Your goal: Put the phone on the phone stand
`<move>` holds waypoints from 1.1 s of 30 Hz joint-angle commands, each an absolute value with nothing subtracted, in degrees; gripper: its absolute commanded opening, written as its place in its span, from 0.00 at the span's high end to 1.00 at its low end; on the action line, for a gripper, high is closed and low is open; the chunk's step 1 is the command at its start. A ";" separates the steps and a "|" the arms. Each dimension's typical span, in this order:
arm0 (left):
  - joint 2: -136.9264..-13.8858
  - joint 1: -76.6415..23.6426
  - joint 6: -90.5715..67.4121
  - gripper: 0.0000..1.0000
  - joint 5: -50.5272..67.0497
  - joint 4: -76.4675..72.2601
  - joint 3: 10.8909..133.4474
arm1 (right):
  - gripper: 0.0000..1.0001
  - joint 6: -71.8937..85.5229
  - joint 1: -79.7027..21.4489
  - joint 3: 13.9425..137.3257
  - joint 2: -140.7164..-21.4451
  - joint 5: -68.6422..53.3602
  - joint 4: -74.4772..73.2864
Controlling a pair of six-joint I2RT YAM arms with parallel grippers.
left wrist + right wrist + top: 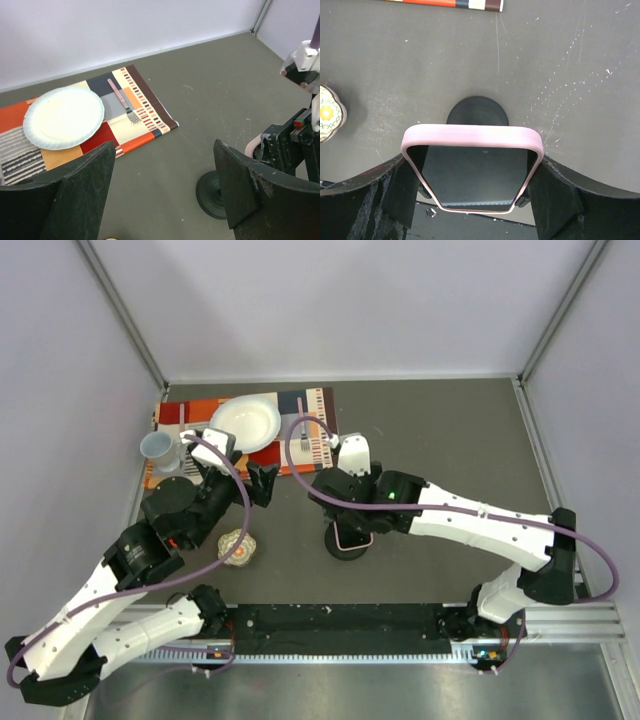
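Observation:
The phone (472, 172), black glass in a pale pink case, stands upright over the phone stand (477, 109), whose round black base shows behind its top edge. Small cradle tabs show beside its lower corners. My right gripper (472, 192) straddles the phone, its black fingers (395, 192) lying against both long sides. From above, the right gripper (345, 515) hides most of the phone, leaving a pink corner (344, 538) over the stand's disc (347, 550). My left gripper (165, 190) hangs open and empty, left of the stand (212, 196); in the top view the left gripper (263, 483) is near the mat.
A patterned placemat (310, 435) at the back left carries a white plate (246, 423) and a fork (122, 100). A pale cup (160, 450) stands at its left end. A small round patterned object (238, 547) lies left of the stand. Grey walls enclose the table.

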State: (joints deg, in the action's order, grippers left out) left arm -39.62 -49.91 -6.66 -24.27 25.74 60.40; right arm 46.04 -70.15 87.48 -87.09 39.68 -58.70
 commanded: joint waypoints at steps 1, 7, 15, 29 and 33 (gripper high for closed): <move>-39.73 -49.66 -4.14 0.16 -23.55 23.82 63.28 | 1.00 43.16 -66.45 89.12 -84.99 42.45 -58.71; -39.55 -49.66 -2.64 0.16 -25.13 22.68 61.09 | 1.00 33.68 -57.15 88.51 -81.22 42.72 -55.56; -38.41 -49.75 -2.81 0.16 -25.67 19.43 54.41 | 1.00 16.28 -39.22 88.24 -78.83 34.91 -42.03; -40.34 -49.39 -0.53 0.17 -27.51 18.72 52.38 | 1.00 1.32 -22.42 113.28 -102.99 22.51 -30.06; -41.04 -49.48 -0.53 0.17 -27.16 18.63 52.38 | 1.00 1.93 -20.75 119.87 -108.45 19.26 -30.06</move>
State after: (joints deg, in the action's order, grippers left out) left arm -40.42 -49.58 -1.30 -26.65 22.09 52.80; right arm 4.21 -22.57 111.02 -106.94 21.91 -37.54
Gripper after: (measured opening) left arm 0.830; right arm 0.741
